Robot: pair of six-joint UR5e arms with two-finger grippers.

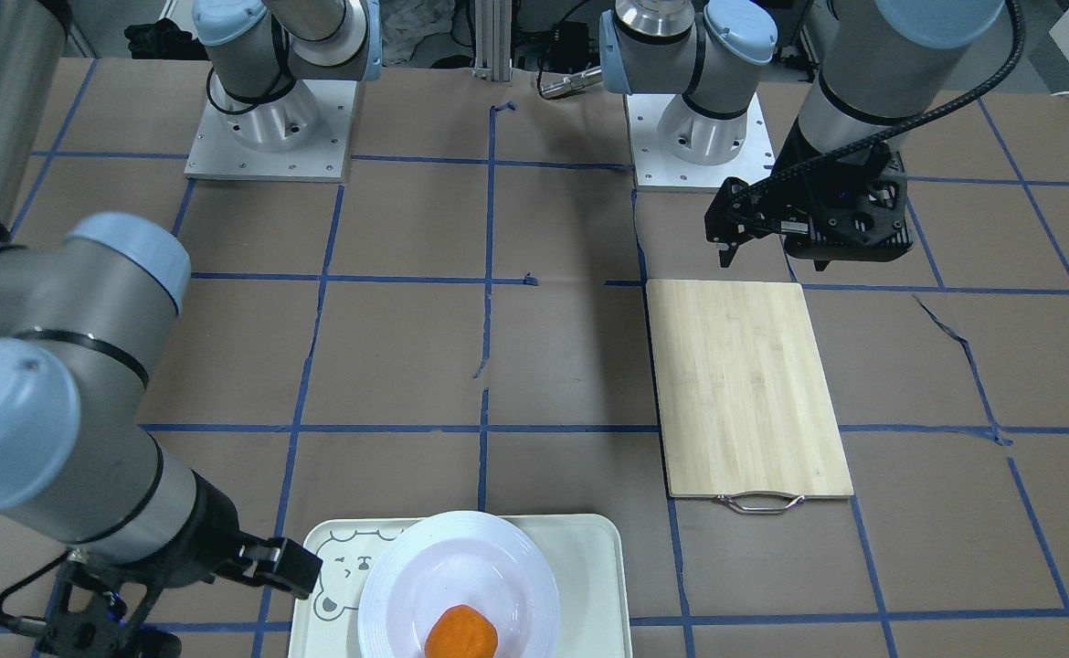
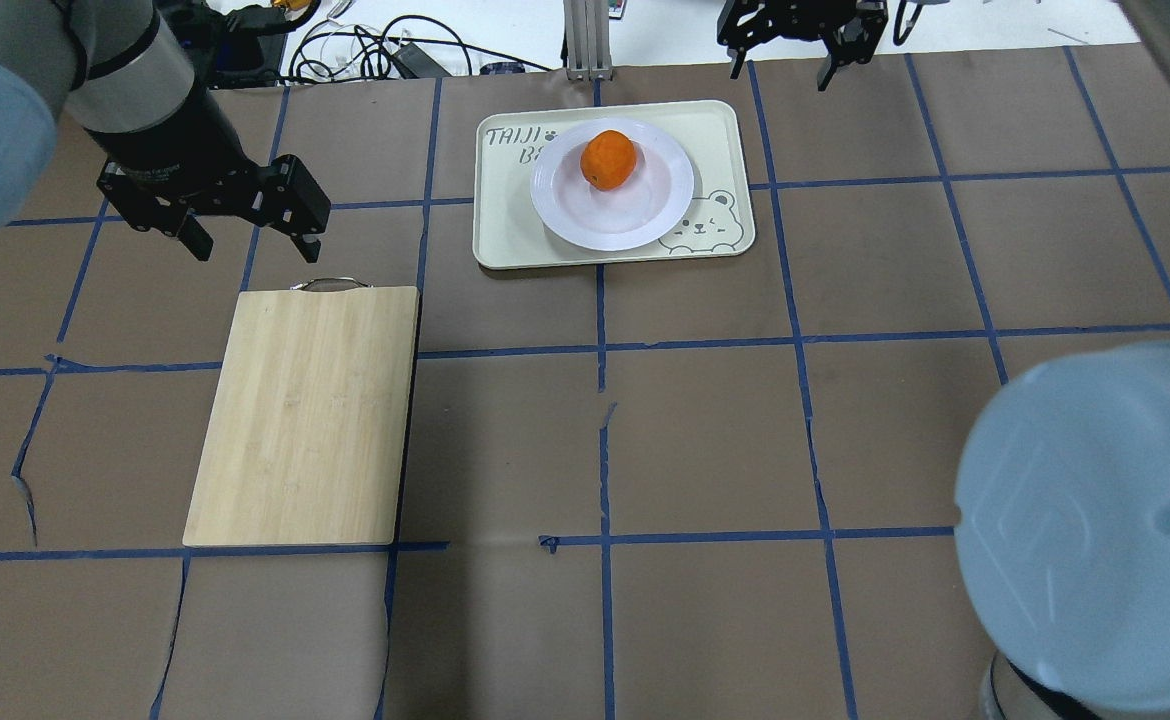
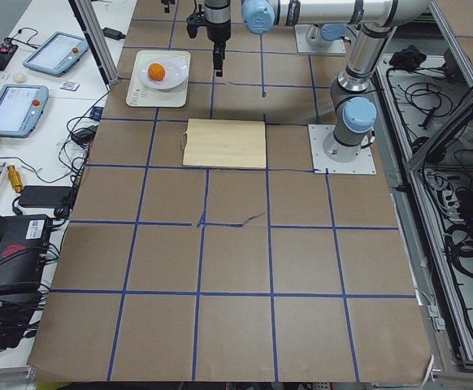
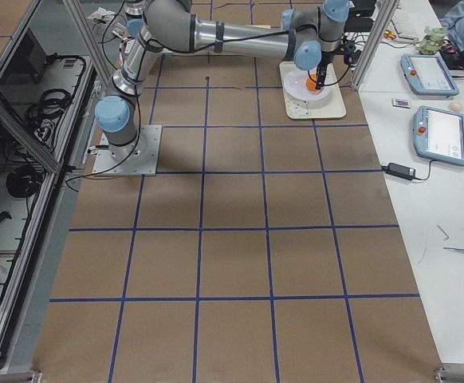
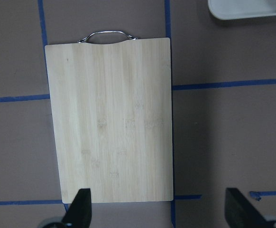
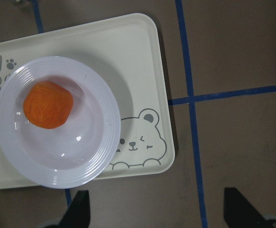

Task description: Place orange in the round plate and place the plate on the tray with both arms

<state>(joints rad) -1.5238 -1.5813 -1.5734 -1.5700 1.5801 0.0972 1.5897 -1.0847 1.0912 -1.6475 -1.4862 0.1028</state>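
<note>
The orange (image 2: 608, 159) lies in the round white plate (image 2: 640, 208), slightly off its centre. The plate rests on the pale tray (image 2: 505, 225) with the bear face, at the table's far edge in the overhead view. The right wrist view looks straight down on the orange (image 6: 48, 104), plate (image 6: 74, 154) and tray (image 6: 145, 61). My right gripper (image 2: 780, 72) hangs open above the table just beyond the tray's far right corner, holding nothing. My left gripper (image 2: 255, 240) is open and empty too, raised over the bamboo cutting board (image 2: 305, 415), left of the tray.
The cutting board (image 1: 745, 384) with its metal handle (image 1: 758, 501) lies on the robot's left half of the table. Blue tape lines grid the brown tabletop. Both arm bases (image 1: 269, 128) stand at the robot's edge. Cables and tablets sit on benches beyond the tray.
</note>
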